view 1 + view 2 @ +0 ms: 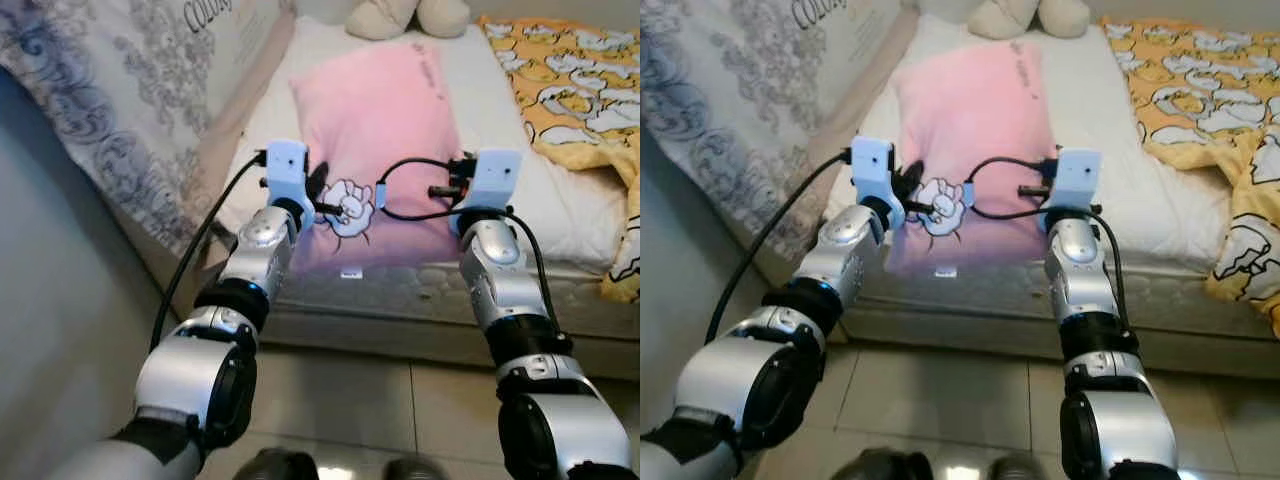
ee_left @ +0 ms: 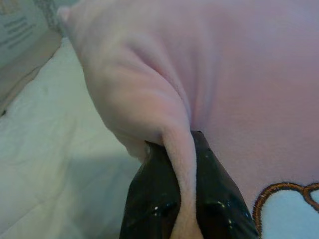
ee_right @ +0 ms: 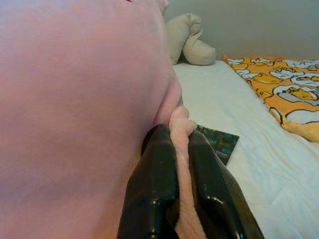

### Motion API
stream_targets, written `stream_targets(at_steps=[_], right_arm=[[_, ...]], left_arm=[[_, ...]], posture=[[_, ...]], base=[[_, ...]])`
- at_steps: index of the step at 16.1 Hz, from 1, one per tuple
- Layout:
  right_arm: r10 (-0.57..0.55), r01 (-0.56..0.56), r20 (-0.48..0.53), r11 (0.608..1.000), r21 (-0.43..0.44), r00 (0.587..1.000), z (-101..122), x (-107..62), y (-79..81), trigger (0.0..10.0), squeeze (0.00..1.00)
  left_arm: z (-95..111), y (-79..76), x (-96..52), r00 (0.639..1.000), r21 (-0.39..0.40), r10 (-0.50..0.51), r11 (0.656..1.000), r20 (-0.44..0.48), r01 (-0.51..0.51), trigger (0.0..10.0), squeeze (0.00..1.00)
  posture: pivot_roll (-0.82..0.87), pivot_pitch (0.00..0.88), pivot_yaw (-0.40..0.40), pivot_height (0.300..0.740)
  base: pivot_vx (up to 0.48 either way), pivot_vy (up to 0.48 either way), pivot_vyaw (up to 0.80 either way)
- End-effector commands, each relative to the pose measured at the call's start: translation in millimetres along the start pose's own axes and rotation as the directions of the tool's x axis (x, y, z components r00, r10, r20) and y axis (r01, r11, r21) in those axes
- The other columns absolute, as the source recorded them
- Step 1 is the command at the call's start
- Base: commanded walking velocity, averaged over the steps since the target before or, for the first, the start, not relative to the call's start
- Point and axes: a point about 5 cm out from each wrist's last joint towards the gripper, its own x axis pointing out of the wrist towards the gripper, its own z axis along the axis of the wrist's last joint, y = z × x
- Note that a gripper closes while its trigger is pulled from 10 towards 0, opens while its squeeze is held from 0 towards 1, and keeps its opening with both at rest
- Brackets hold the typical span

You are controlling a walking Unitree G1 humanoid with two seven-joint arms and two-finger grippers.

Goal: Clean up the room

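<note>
Left wrist view has the left gripper clamped on a fold of the pink pillow, and the right gripper is doing the same on the opposite edge, fabric squeezed between its fingers. So both are pinching the side edges of the pillow, which lies on the bed with its near end at the mattress edge. Looks like soft, light, floppy fleece, so it'll probably sag in the middle and could slip out of a thin pinch; grabbing by the side seams like this seems the sane way. Both arms reach forward about level and parallel, one at each side of the pillow. Plush toy sits at the head, orange blanket to the right.
</note>
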Motion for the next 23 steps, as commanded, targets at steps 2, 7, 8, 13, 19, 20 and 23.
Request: stream_targets(at_steps=[2,7,8,13,19,20,23], right_arm=[[0.006,-0.006,0.048,1.000,-0.012,0.999,15,5.9,6.0,10.0,0.00],[0.086,-0.085,0.030,0.996,-0.015,0.996,2,-5.8,37.8,10.0,0.00],[0.070,-0.069,0.033,0.997,-0.034,0.997,-4,-8.2,29.9,10.0,0.00],[-0.009,0.008,0.048,1.000,0.023,0.999,-5,-9.6,24.2,10.0,0.00],[-0.022,0.021,0.053,1.000,0.015,0.998,-4,-7.7,20.1,10.0,0.00],[-0.016,0.016,0.048,1.000,0.015,0.999,-6,-7.8,21.5,10.0,0.00],[0.008,-0.009,0.033,1.000,0.014,0.999,-9,-8.8,27.1,10.0,0.00]], left_arm=[[7,17.8,-4.1,0.999,0.016,0.041,0.999,0.032,-0.041,10.0,0.00],[7,44.5,-15.4,0.994,0.079,0.106,0.991,0.041,-0.109,10.0,0.00],[10,35.1,-13.1,0.996,0.092,0.057,0.994,0.064,-0.063,10.0,0.00],[20,25.9,-7.7,0.997,0.132,0.004,0.991,0.083,-0.015,10.0,0.00],[27,29.3,-5.4,0.995,0.118,0.022,0.992,0.095,-0.033,10.0,0.00],[28,30.2,-5.1,0.995,0.127,0.018,0.991,0.094,-0.030,10.0,0.00],[30,34.7,-5.0,0.995,0.114,0.030,0.993,0.097,-0.041,10.0,0.00]], posture=[[-0.17,0.000,0.021,0.723],[-0.15,0.000,0.015,0.723],[-0.15,0.000,0.061,0.723],[-0.16,0.000,0.103,0.723],[-0.18,0.000,0.102,0.723],[-0.18,0.000,0.099,0.723],[-0.18,0.000,0.092,0.723]], base=[[0.000,0.000,0.00],[0.000,0.000,0.00],[0.442,0.000,0.00],[0.480,0.000,0.00],[0.480,0.000,0.00],[0.480,0.000,0.00],[0.458,0.000,0.00]])
